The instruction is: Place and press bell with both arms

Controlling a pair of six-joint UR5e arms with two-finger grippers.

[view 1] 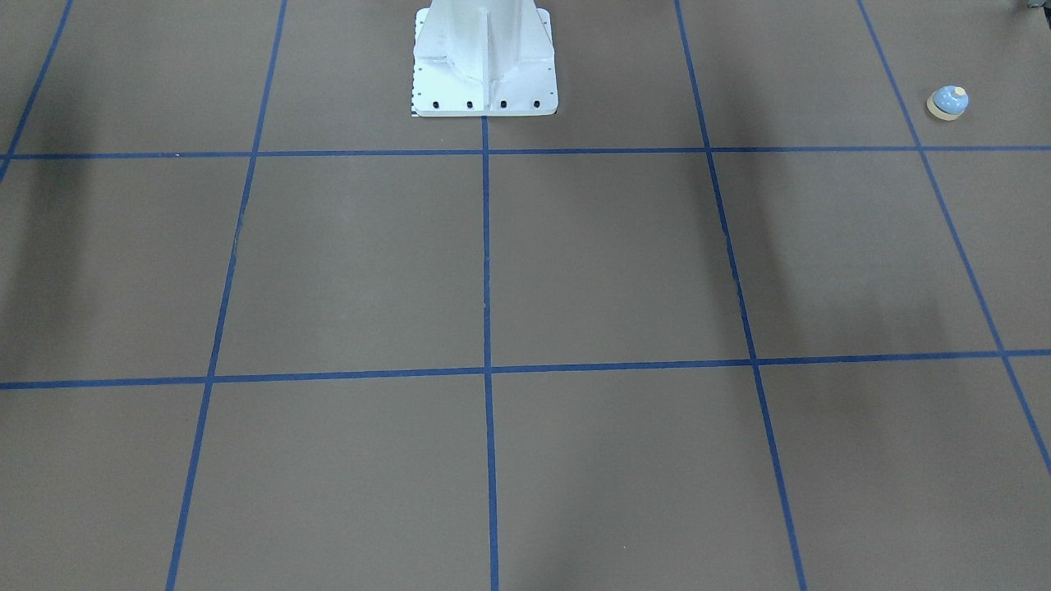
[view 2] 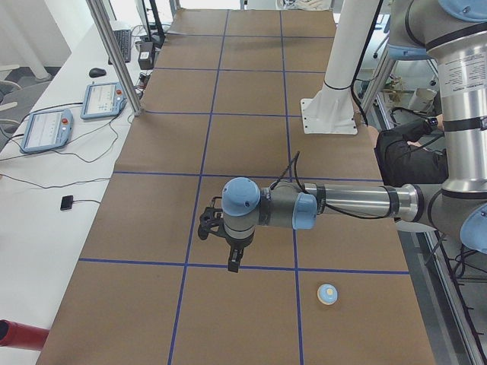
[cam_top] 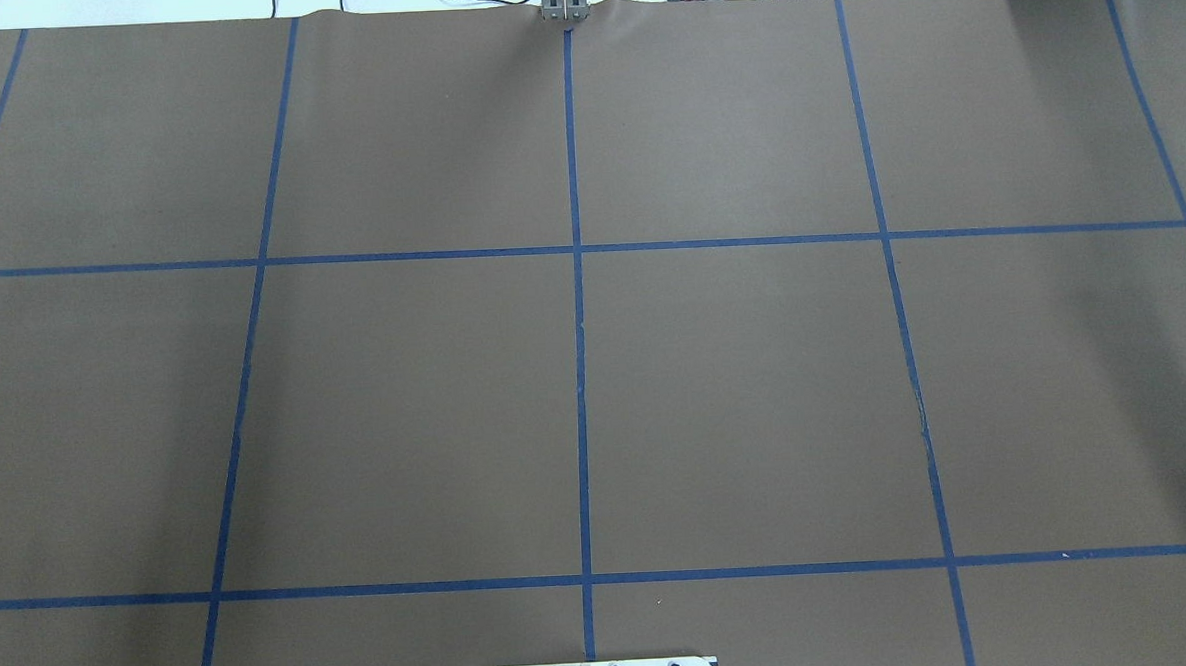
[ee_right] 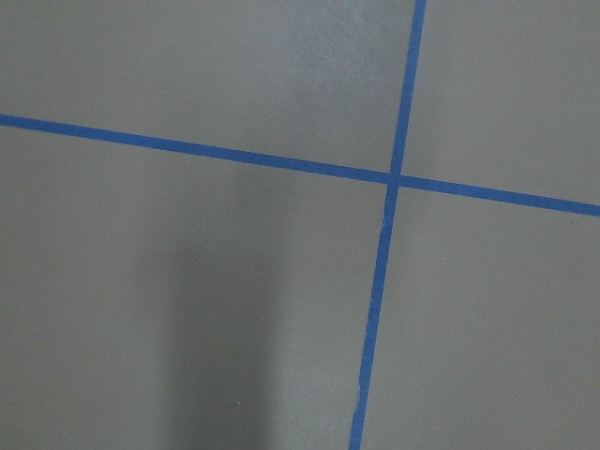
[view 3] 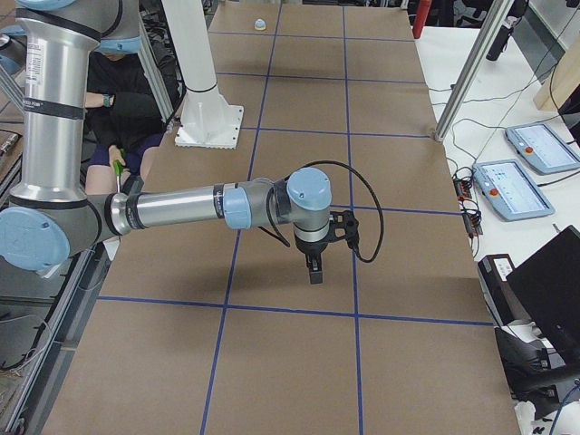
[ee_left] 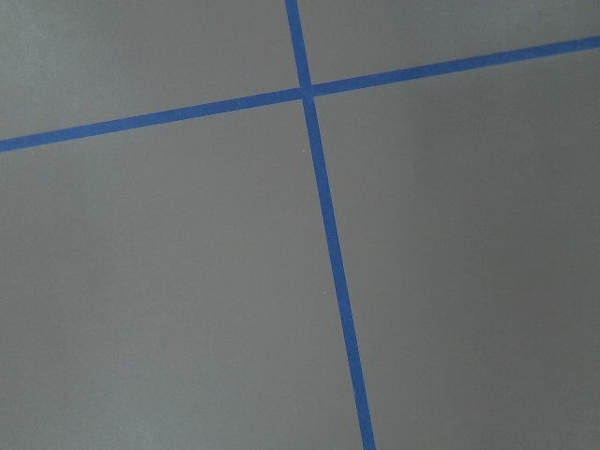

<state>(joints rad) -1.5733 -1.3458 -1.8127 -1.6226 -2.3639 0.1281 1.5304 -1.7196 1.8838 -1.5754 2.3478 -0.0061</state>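
Note:
The bell (view 1: pixel 948 102) is a small light-blue dome with a cream button. It stands upright on the brown table near the edge on my left side. It also shows in the exterior left view (view 2: pixel 327 293) and far off in the exterior right view (view 3: pixel 260 24). My left gripper (view 2: pixel 234 262) hangs above the table, to the side of the bell and apart from it. My right gripper (view 3: pixel 314 272) hangs above the table at the other end. I cannot tell whether either gripper is open or shut. Both wrist views show only table and blue tape.
The white pedestal (view 1: pixel 484 66) stands at the robot's side of the table (cam_top: pixel 755 386), which carries a blue tape grid. Teach pendants (view 2: pixel 46 129) and cables lie on a white bench beyond the far edge. A seated person (view 2: pixel 411 141) is behind the pedestal.

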